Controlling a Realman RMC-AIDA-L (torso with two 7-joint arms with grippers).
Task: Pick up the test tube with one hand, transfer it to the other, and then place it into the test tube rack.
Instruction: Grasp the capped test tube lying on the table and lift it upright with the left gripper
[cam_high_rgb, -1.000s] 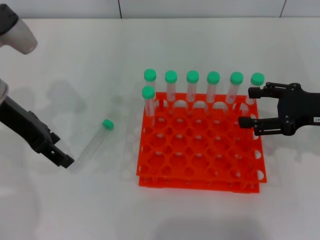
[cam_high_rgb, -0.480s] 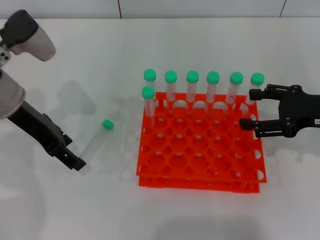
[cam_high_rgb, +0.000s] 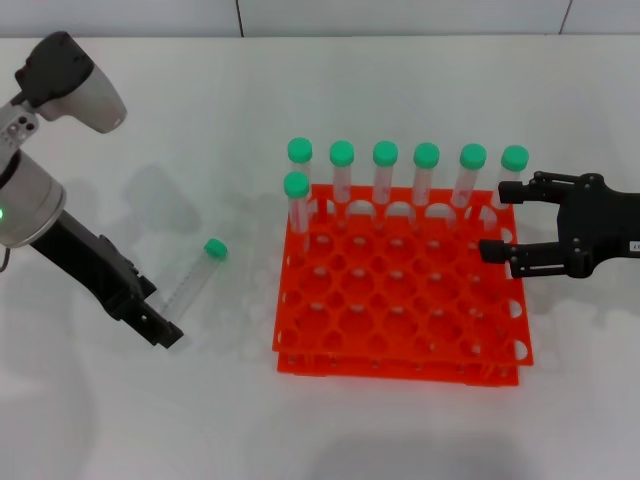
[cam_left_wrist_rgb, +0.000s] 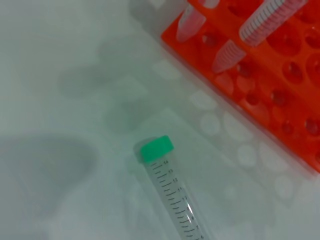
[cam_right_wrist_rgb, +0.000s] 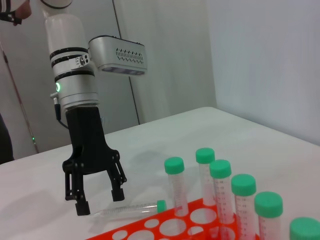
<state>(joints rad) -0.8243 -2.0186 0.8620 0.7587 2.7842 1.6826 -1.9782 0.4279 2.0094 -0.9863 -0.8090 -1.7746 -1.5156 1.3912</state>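
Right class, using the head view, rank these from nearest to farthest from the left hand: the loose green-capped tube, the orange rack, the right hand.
1. Loose clear plastic green-capped tube, lying on the table beside the left hand.
2. Orange-red plastic rack, centre.
3. Black right hand, at the rack's far right edge.

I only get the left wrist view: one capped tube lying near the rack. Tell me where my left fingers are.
Observer: The left gripper is open, poised over the uncapped end of the test tube, which lies flat on the table.
Operator: Report the right arm.
Observer: The right gripper hovers open at the right edge of the test tube rack.
Operator: Count what's loaded.
Observer: Seven standing tubes: six along the back row, one ahead of it at the left end.
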